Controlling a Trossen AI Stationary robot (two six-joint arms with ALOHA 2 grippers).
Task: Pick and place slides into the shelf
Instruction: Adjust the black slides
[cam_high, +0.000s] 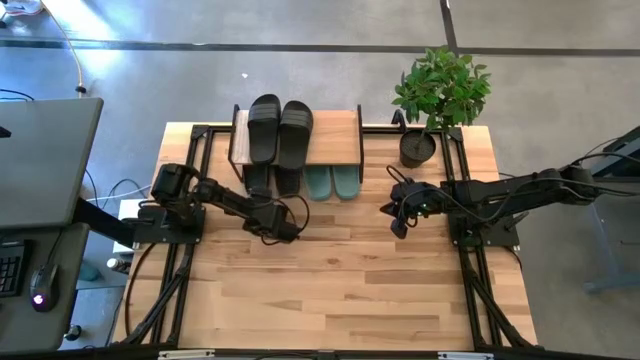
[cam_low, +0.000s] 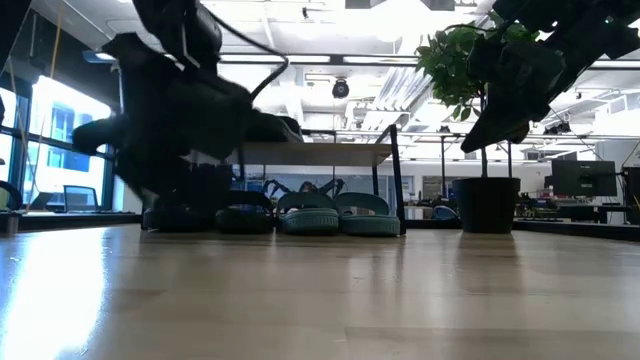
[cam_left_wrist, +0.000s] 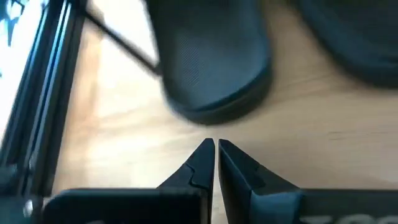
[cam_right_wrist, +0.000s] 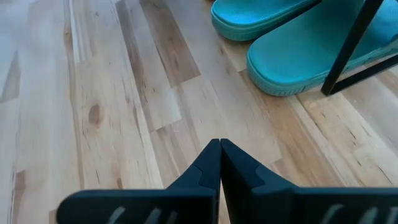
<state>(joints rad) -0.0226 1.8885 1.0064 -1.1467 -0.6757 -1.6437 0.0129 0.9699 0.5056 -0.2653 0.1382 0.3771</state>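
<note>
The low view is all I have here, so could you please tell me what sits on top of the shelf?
Observer: One black pair lies on the shelf's plank top, side by side at its left half.
Operator: Thank you. Which arm is the dark blur at my left?
Observer: The left one; its end effector sits shut in front of the shelf, just clear of the second black pair underneath.
Operator: And the right arm, is it carrying anything?
Observer: No. The right end effector is shut and empty over bare table, near the green pair under the shelf.
</note>
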